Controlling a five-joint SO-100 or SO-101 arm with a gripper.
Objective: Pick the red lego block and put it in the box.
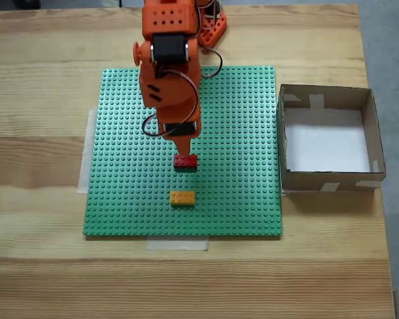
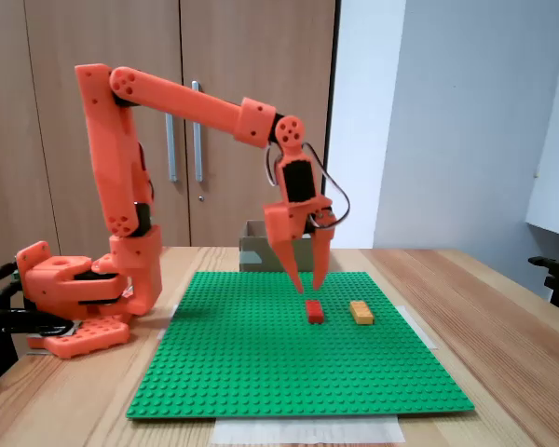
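Note:
The red lego block [image 1: 185,161] [image 2: 314,311] lies flat near the middle of the green baseplate [image 1: 239,133] [image 2: 252,363]. My orange gripper [image 1: 184,151] [image 2: 307,283] points straight down just above the block's far side, open, with its fingertips a little above the studs and nothing between them. The box [image 1: 326,178] stands off the plate's right edge in a fixed view, brown walls around a white floor, with nothing in it. In both fixed views the box is well apart from the gripper; one shows its wall [image 2: 259,253] behind the arm.
An orange-yellow brick [image 1: 182,197] [image 2: 361,312] lies on the plate close beside the red one. The arm's base [image 2: 74,298] stands at the table's far side. Tape strips hold the plate's edges to the wooden table [image 1: 40,266].

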